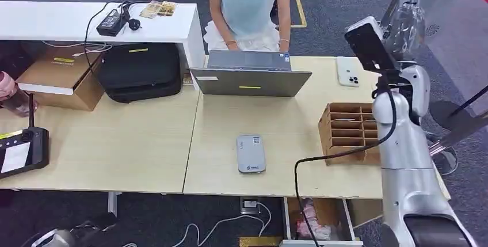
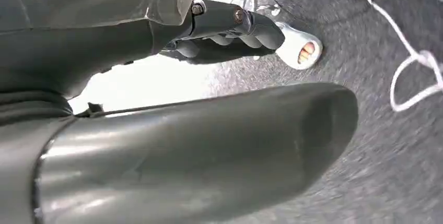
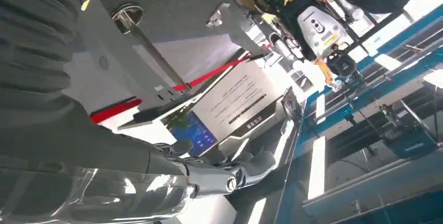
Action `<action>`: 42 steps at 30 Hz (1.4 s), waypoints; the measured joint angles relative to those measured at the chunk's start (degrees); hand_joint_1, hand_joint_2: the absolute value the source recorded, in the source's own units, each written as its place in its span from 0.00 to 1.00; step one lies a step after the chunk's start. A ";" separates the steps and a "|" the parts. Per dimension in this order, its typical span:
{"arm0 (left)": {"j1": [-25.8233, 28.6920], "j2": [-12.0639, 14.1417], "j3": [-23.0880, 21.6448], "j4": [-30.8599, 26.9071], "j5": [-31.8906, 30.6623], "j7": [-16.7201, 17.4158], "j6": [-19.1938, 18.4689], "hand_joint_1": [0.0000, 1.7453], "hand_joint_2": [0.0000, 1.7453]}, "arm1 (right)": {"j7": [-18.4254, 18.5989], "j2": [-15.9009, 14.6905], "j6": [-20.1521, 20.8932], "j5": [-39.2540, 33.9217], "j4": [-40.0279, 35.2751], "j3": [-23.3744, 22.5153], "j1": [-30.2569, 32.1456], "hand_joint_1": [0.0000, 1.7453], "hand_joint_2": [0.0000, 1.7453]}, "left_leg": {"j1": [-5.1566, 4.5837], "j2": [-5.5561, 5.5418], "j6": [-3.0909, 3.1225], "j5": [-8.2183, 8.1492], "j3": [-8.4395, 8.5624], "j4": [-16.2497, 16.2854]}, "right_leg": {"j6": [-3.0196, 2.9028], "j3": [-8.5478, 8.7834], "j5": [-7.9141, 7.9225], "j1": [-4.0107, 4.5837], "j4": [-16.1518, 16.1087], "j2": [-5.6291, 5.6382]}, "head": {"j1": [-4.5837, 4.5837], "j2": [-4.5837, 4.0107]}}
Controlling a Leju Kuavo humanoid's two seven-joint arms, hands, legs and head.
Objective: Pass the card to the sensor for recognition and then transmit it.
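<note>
Sensor [image 1: 251,153] on table [image 1: 144,143], far from empty outstretched right fingers [image 3: 245,164], left fingers [image 2: 245,33] outstretched too

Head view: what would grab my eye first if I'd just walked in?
Probably the silver right arm rising at the table's right edge, its right hand raised high. Next, the grey card sensor lying alone near the table's front, and the person seated behind the laptop.
</note>
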 joint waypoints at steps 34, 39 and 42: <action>6.06 -4.96 -8.78 0.04 -3.89 -11.78 -9.33 0.00 0.00 | 2.10 -0.86 -1.35 3.10 5.46 -0.81 -0.66 0.00 1.00 | 0.00 -0.02 0.00 0.00 -0.02 0.00 | 0.00 -0.06 0.00 0.01 -0.04 -0.03 | -0.02 0.00; 6.83 -4.70 -8.81 0.04 -3.87 -11.76 -9.88 0.00 0.00 | 3.48 -4.09 2.83 4.26 4.89 -2.36 0.87 0.00 1.00 | -0.01 -0.01 0.00 -0.01 -0.04 0.00 | 0.00 -0.07 0.00 0.00 -0.04 -0.02 | -0.02 0.00; 7.56 -4.31 -8.80 0.04 -3.84 -12.08 -9.90 0.00 0.00 | 4.04 -6.33 5.11 5.70 4.92 -3.15 0.90 0.00 1.00 | -0.01 -0.02 0.00 -0.01 -0.04 0.00 | 0.00 -0.08 0.00 0.00 -0.05 -0.03 | 0.00 0.00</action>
